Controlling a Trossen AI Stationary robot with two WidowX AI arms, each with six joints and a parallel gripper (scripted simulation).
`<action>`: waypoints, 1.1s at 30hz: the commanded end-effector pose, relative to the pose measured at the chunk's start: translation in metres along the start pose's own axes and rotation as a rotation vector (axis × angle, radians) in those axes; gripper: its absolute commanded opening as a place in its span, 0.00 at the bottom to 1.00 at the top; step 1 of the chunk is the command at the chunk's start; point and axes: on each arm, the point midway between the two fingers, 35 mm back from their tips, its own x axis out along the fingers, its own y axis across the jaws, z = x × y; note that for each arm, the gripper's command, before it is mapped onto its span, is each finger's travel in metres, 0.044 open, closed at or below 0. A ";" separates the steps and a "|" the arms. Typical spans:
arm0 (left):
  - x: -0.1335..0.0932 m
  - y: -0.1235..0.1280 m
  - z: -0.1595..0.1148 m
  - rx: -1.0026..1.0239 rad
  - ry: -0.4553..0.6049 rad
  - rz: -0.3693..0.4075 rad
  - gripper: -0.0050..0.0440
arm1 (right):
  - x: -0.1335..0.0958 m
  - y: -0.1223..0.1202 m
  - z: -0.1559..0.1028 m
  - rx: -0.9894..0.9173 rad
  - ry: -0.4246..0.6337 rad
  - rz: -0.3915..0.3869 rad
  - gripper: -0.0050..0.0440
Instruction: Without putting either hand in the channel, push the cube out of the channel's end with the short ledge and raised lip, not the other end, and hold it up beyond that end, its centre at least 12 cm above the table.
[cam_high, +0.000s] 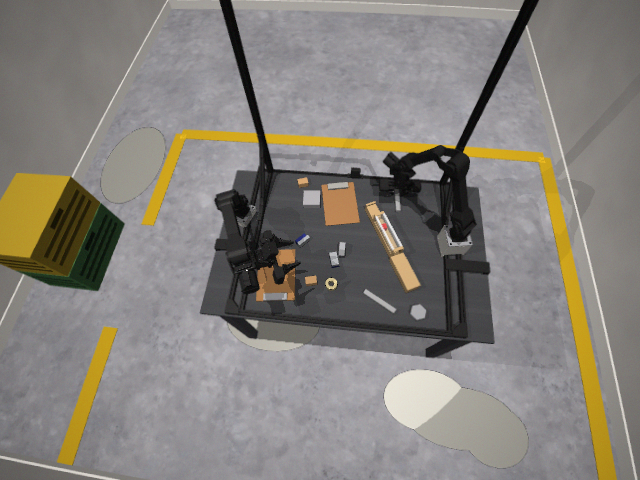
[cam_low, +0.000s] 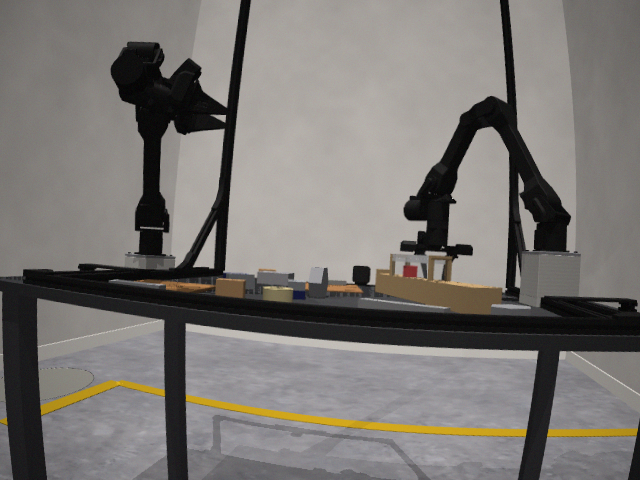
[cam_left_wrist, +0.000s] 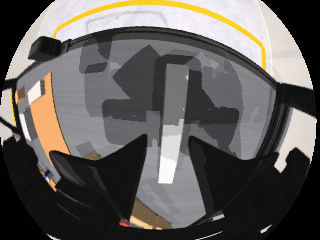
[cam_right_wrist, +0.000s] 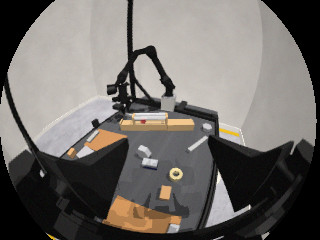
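Left end effector (cam_high: 397, 192) (cam_left_wrist: 168, 140) half-open, empty, over a pale stick; right end effector (cam_high: 295, 253) (cam_low: 227, 117) (cam_right_wrist: 169, 142) wide, empty. Red cube (cam_high: 384, 226) (cam_low: 409, 271) (cam_right_wrist: 143, 122) beside the left one, in the channel; probably light, rigid; grip opposite faces.

Tbl top (cam_high: 310, 232) (cam_left_wrist: 130, 80): dk gray, matt, faint streaky grain. Channel, R of ctr in top view (cam_high: 405, 271) (cam_low: 439, 291) (cam_right_wrist: 180, 125): tan, wood-like, smooth. Cube (cam_high: 384, 226) (cam_low: 409, 271) (cam_right_wrist: 143, 122): matt red. Floor (cam_high: 330, 77) (cam_low: 289, 372), upper ctr of top view: mottled gray, concrete-like. Crate (cam_high: 33, 214), far L: matt yellow, plastic-like.
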 end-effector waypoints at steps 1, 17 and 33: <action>0.011 -0.004 -0.004 -0.001 0.016 -0.013 0.51 | 0.000 0.000 0.000 0.000 -0.002 0.000 0.92; 0.020 -0.004 -0.005 -0.001 0.016 -0.013 0.51 | 0.000 0.000 0.000 0.000 -0.002 0.000 0.92; 0.017 -0.003 -0.003 -0.001 0.009 -0.008 0.25 | 0.000 0.000 0.000 0.000 -0.002 0.000 0.92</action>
